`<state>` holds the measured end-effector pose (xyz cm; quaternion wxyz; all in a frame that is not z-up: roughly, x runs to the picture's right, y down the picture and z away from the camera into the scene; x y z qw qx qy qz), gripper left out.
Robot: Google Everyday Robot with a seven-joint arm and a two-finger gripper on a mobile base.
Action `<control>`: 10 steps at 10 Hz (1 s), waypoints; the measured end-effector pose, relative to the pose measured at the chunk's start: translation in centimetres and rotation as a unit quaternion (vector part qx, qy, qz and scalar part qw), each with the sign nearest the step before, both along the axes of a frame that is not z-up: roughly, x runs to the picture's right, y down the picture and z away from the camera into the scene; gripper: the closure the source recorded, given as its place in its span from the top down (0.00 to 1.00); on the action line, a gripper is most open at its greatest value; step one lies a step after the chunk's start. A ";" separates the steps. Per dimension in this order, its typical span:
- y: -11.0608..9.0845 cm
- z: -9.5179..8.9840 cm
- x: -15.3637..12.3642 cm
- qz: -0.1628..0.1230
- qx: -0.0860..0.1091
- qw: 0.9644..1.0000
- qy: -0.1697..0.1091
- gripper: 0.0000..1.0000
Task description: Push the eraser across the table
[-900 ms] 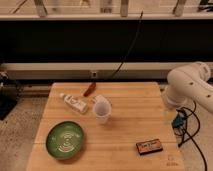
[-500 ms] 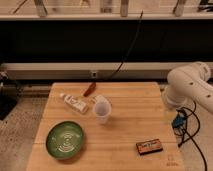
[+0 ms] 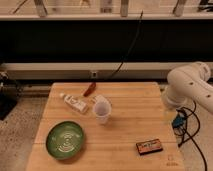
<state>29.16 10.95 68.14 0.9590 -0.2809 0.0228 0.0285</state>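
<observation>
The eraser (image 3: 150, 146) lies flat near the front right of the wooden table (image 3: 135, 112); its top is orange-red with dark lettering and its edges are dark. My white arm (image 3: 190, 87) hangs just past the table's right edge. My gripper (image 3: 178, 121) points down beside that edge, behind and to the right of the eraser and apart from it.
A green plate (image 3: 65, 140) sits at the front left. A clear plastic cup (image 3: 102, 111) stands near the middle. A white tube-like bottle (image 3: 74, 102) and a small red-brown item (image 3: 89, 90) lie at the back left. Cables hang at the right by the gripper.
</observation>
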 end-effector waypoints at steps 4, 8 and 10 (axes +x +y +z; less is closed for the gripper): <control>0.0 0.0 0.0 0.000 0.000 1.000 0.000 0.80; 2.4 -0.1 0.2 -0.001 -0.006 1.000 -0.002 0.80; 4.3 -0.3 0.5 -0.001 -0.011 1.000 -0.003 0.80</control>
